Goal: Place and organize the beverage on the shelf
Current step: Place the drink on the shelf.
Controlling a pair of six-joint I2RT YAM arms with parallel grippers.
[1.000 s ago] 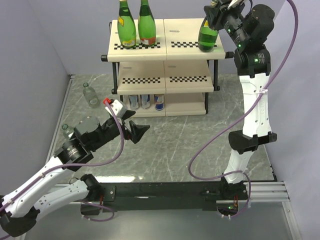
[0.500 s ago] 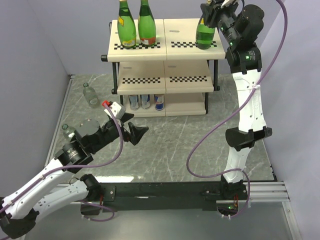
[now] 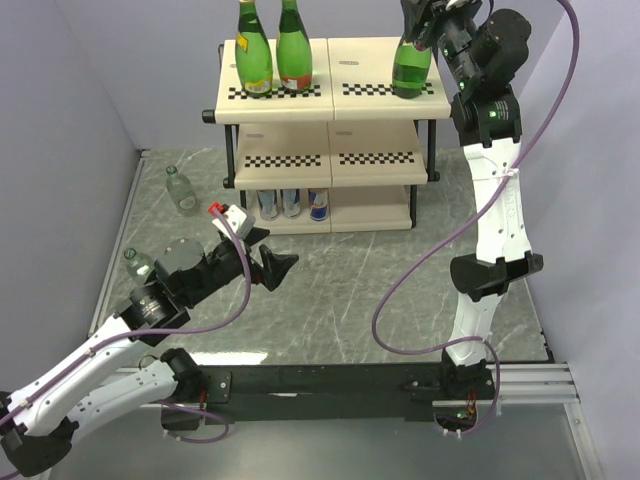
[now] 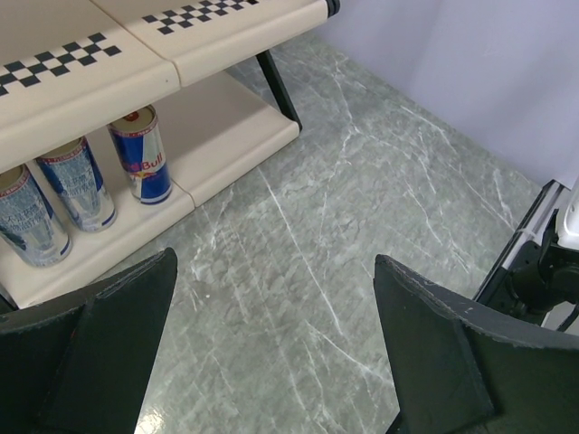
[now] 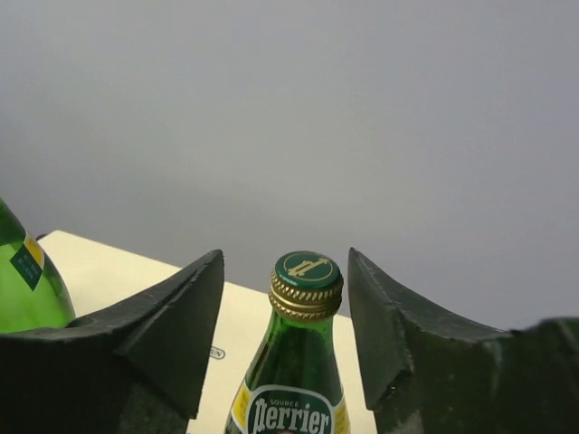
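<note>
The shelf point(image 3: 372, 62) stands at the back of the table. A green Perrier bottle point(image 3: 411, 68) stands upright on the right half of its top board. My right gripper point(image 3: 425, 20) is at the bottle's neck. In the right wrist view the bottle point(image 5: 303, 371) rises between the fingers of my right gripper point(image 5: 285, 260), which stand open with a gap on each side of the cap. Two more green bottles point(image 3: 272, 52) stand on the top board's left half. My left gripper point(image 3: 268, 258) hovers open over the table with nothing in it, as the left wrist view point(image 4: 276, 271) also shows.
Three cans point(image 3: 292, 203) stand on the bottom tier; the left wrist view shows these cans point(image 4: 80, 181) too. One clear bottle point(image 3: 181, 190) stands on the table left of the shelf, and another clear bottle point(image 3: 137, 264) stands by the left arm. Grey walls close in on both sides.
My right gripper's fingers have parted from the Perrier bottle's neck, leaving it standing on the top board. The left arm has barely shifted.
</note>
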